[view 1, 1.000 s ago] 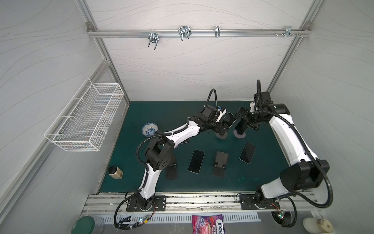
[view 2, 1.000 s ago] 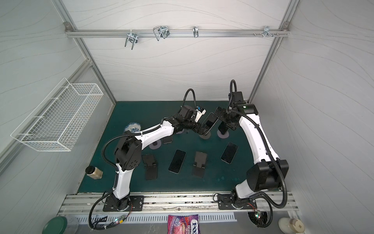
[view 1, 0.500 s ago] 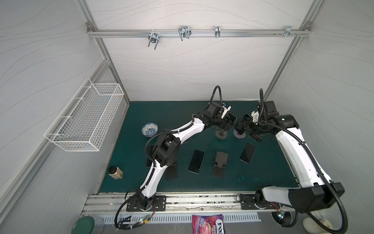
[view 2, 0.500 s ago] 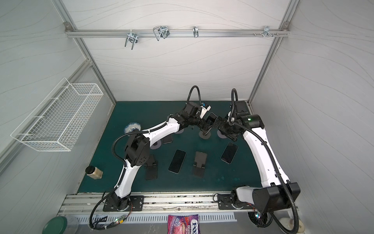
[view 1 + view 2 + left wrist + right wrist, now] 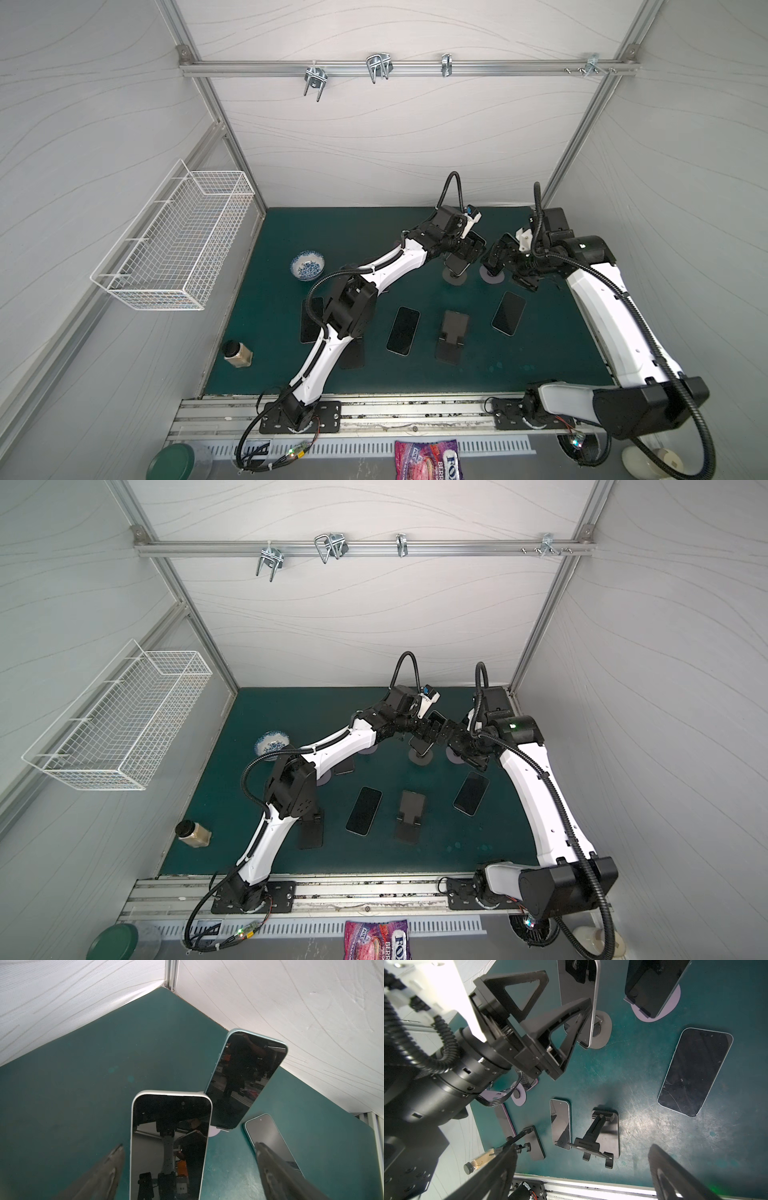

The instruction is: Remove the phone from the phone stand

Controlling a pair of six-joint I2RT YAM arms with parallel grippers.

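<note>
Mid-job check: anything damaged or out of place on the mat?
Yes: the flat phone nearest the right arm shows thin crack lines across its screen in the right wrist view. The mat beside it is scuffed and scratched.

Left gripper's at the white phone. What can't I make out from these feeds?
- White phone: where it sits in the stand is cut off by the left wrist view's edge and its middle is covered by the left gripper in both top views.
- Teal phone: top end cut off by the right wrist view's edge.
- Purple phone: half hidden under the left arm in both top views.
</note>
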